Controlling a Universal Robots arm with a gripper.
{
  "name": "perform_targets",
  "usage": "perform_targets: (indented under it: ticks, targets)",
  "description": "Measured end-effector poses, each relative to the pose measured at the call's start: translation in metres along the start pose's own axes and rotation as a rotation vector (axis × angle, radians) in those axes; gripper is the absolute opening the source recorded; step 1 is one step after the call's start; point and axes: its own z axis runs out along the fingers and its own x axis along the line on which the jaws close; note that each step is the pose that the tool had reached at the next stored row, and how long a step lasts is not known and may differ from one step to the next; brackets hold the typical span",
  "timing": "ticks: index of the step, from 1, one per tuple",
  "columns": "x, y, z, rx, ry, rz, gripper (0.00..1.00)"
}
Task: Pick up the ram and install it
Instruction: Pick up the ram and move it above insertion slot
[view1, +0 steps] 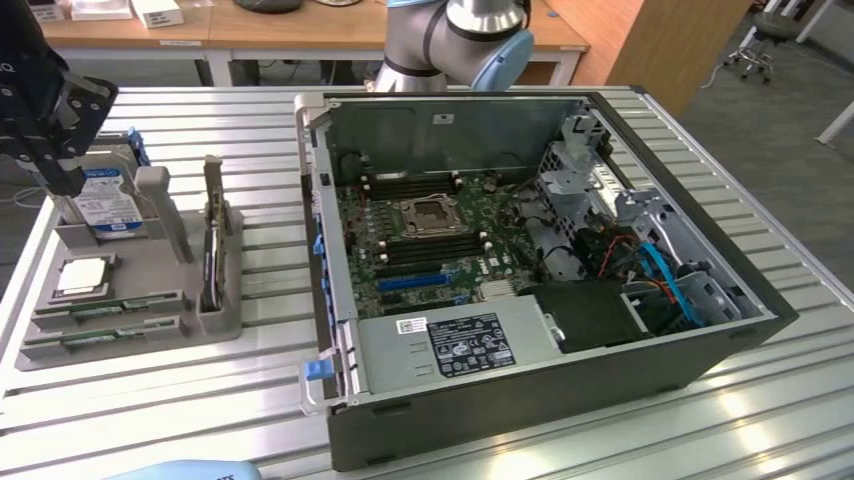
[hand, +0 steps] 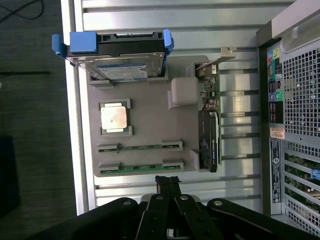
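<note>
Gripper (hand: 167, 181) hung closed, empty, near the ram stick (hand: 140, 167). Good pick needed jaws square across its thin edge, mid-length.

A slatted metal table (view1: 761, 420) built from pale, ribbed aluminium profiles is seen, and two things are set directly on it. A grey moulded parts holder (view1: 171, 262) is placed flat towards the exterior view's left. An open computer case (view1: 601, 380) is laid on its side just beside it, towards the exterior view's right, with its open side turned upward and a narrow strip of bare slats left between the two.
</note>
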Motion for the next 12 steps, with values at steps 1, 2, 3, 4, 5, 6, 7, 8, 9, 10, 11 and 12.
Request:
perform_targets:
  ticks: [1,2,3,4,5,6,7,8,9,10,11,12]
  targets:
    - [0.0000,0.0000,0.0000,0.0000,0.0000,0.000,0.10]
    - [0.0000,0.0000,0.0000,0.0000,0.0000,0.000,0.10]
    - [0.0000,0.0000,0.0000,0.0000,0.0000,0.000,0.10]
    - [0.0000,0.0000,0.0000,0.0000,0.0000,0.000,0.10]
    - [0.0000,0.0000,0.0000,0.0000,0.0000,0.000,0.10]
    - [0.0000,0.0000,0.0000,0.0000,0.0000,0.000,0.10]
    - [0.0000,0.0000,0.0000,0.0001,0.0000,0.000,0.10]
    - [0.0000,-0.0001,0.0000,0.0002,0.0000,0.000,0.10]
    - [0.0000,0.0000,0.0000,0.0004,0.0001,0.000,0.10]
    - [0.0000,0.0000,0.0000,0.0004,0.0001,-0.001,0.10]
    - [0.0000,0.0000,0.0001,0.0004,0.0001,-0.003,0.10]
    - [0.0000,0.0000,0.0002,0.0003,0.0001,-0.006,0.10]
